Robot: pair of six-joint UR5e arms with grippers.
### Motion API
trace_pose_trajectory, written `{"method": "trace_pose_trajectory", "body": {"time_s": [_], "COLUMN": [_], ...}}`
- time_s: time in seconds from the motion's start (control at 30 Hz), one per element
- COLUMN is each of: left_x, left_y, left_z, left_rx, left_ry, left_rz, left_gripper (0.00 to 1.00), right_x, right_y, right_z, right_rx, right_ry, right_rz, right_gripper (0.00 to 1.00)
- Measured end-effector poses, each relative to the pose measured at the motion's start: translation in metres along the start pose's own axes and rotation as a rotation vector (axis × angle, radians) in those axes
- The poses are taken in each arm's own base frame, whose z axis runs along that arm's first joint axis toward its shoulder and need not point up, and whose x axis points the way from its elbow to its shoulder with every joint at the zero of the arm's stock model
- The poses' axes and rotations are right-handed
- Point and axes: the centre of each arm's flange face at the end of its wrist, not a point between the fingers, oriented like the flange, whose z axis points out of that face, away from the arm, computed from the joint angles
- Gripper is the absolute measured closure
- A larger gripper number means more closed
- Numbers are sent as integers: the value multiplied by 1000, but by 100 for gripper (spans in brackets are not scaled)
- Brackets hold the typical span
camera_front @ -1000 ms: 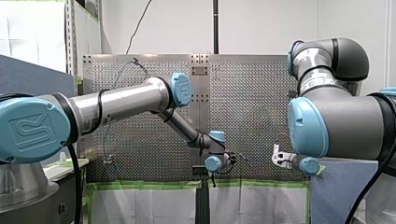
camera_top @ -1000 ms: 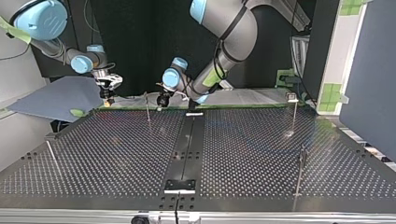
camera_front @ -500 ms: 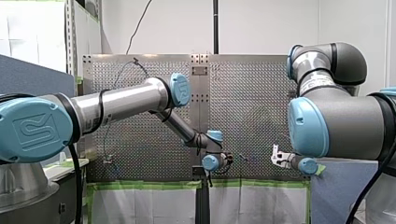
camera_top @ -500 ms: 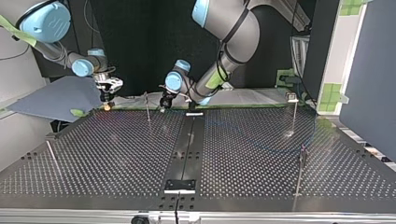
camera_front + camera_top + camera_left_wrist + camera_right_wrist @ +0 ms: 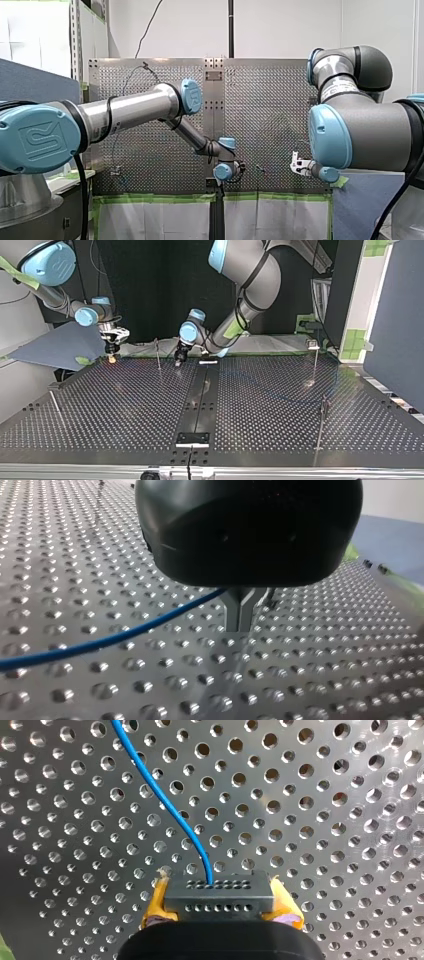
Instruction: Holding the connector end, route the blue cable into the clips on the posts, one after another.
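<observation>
Right gripper (image 5: 218, 906): yellow pads (image 5: 156, 909) clamped on both sides of the grey connector (image 5: 218, 896), held close to the upright perforated panel (image 5: 320, 845). The blue cable (image 5: 165, 800) leaves the connector's front face near the middle of its row of holes and curves away ahead across the plate.

Left gripper (image 5: 243, 622): metal fingers (image 5: 234, 611) together at the tips, pointing towards the nearby panel. The blue cable comes in from one side, reaches the root of the fingers and disappears there; it looks gripped between them.

Top view: the right gripper is at the far left, by the panel's far edge. The left gripper is to its right, near the far middle, with its tip close to the plate. One thin post (image 5: 158, 354) stands between the two grippers, touching neither.

Other posts (image 5: 320, 427) stand well apart: near right, near left (leaning) and far right, the last with a small clip (image 5: 312, 344) on top. Whether the cable sits in any clip is too small to tell.
</observation>
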Motion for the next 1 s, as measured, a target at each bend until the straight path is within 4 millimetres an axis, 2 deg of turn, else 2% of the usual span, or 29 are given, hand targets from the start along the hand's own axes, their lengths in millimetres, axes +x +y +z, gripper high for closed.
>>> {"method": "trace_pose_trajectory", "body": {"time_s": [0.23,0.9,0.93,0.97,1.0], "left_x": [-5,6,7,8,9], "left_y": [5,-11,-12,-14,-15], "left_z": [4,-7,-7,-8,-9], "left_rx": [-4,21,26,31,33], "left_ry": [-8,56,62,69,73], "left_rz": [-9,60,65,73,80], "left_gripper": [100,100,96,88,88], "right_x": [7,5,5,5,5], "right_y": [3,2,2,2,2], "right_z": [7,8,8,8,8], "right_rx": [2,8,9,9,8], "right_ry": [16,13,12,12,12], "right_rz": [1,3,3,3,3], "right_gripper": [100,100,100,100,100]}}
